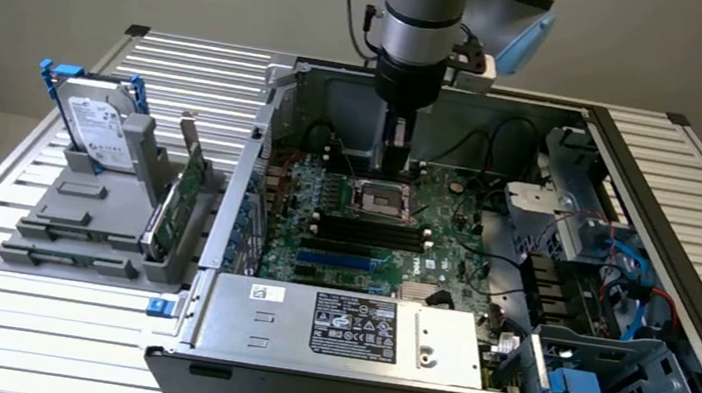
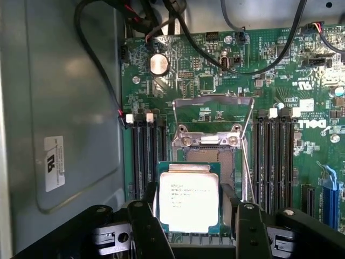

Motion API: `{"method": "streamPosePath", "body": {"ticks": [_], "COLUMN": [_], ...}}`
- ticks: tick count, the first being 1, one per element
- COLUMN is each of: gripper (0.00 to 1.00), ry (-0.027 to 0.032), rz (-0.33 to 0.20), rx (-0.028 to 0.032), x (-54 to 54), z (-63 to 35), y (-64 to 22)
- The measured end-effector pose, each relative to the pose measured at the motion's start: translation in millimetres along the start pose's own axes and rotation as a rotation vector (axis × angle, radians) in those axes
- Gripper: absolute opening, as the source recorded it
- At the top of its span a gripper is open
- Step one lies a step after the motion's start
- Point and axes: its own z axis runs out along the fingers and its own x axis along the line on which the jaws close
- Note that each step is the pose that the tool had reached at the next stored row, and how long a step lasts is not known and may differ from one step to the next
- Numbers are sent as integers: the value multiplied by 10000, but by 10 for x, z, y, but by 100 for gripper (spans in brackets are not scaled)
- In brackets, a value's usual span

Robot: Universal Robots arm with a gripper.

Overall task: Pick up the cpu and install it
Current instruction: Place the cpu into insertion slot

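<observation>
Since the hinged metal frame [image 2: 213, 116] is flipped up off the socket [image 2: 207, 156], the gripper [image 2: 191, 189] has its two black fingers [image 2: 145, 226] clamped on opposite edges of the cpu [image 2: 188, 200], so the chip hangs flat and label-up just over the open socket, I'd guess to keep the underside level for seating. The cpu's a small square with a dull silvery lid on a thin green border, the frame's thin shiny metal, and around it sit the green motherboard [image 2: 280, 65], long black RAM slots [image 2: 145, 156] and looping black cables [image 2: 99, 75].
</observation>
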Motion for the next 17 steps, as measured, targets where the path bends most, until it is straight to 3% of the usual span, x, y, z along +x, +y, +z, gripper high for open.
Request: {"method": "streamPosePath", "body": {"ticks": [7,17], "gripper": [55,55], "ry": [-56,-81], "rz": [145,132], "rx": [-89,-190], "x": [-87,-136], "z": [89,202], "y": [-19,-70]}}
